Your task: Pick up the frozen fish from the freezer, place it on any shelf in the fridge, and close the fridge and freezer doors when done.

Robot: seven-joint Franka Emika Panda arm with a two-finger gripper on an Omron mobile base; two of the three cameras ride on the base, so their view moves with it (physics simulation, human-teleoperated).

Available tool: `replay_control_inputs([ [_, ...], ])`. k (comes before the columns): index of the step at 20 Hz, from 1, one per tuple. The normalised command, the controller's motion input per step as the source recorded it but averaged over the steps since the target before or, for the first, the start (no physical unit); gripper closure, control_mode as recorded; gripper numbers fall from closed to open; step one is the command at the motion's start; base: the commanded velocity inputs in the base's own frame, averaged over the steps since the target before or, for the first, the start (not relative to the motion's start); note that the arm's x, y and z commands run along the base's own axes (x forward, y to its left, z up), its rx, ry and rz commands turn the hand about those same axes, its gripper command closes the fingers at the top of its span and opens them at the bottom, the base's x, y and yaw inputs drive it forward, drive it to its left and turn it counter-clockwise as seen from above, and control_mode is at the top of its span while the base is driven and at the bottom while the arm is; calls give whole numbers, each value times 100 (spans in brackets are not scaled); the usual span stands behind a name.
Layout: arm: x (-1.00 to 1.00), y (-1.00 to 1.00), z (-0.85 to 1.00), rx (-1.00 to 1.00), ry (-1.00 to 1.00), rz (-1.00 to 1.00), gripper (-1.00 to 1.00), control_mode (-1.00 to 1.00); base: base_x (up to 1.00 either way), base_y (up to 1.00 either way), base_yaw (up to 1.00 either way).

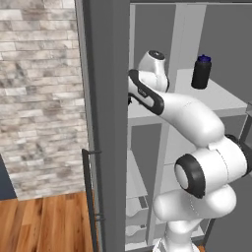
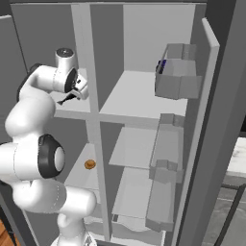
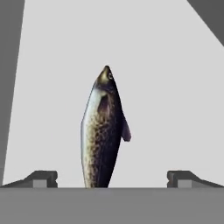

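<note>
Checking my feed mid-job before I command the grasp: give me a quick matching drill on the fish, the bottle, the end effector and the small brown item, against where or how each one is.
Things:
1. frozen fish
2. dark bottle
3. end effector
4. small brown item

Places or states:
A. upright on an upper fridge shelf
B. open, fingers either side of the fish
C. lying flat on a pale freezer shelf
D. on a lower freezer shelf

Pairs: 1-C, 2-A, 3-B, 4-D
</note>
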Motion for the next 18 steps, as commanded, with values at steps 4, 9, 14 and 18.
replay_control_inputs([
  [4,4,0,-34,0,2,0,-100,-100,0,0,0],
  [9,28,10,-20,-2,0,0,-100,-100,0,0,0],
  [14,54,21,-17,-3,0,0,-100,-100,0,0,0],
  [18,26,6,-19,-3,1,-1,-100,-100,0,0,0],
])
